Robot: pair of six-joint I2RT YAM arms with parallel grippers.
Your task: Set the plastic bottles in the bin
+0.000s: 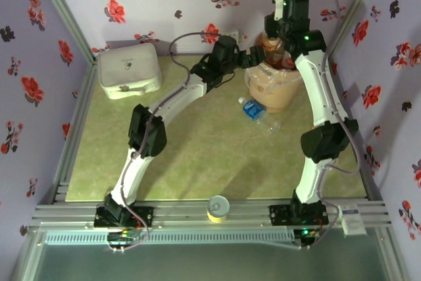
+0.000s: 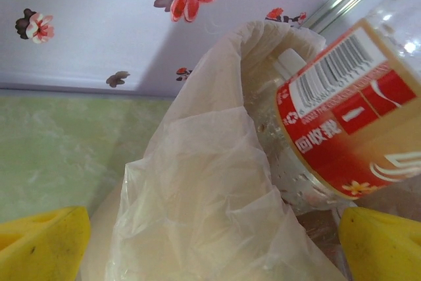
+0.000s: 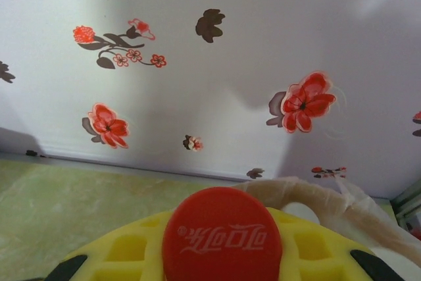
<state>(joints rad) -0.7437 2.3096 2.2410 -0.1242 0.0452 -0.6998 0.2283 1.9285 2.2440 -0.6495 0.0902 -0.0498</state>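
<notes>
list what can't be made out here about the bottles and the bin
Top view: the right gripper covers the mouth of the bin.
Right wrist view: the bottom edge cuts the held bottle below its red cap.
Left wrist view: the red-label bottle runs off the right edge.
Top view: the blue-label bottle is too small for its label to be read.
</notes>
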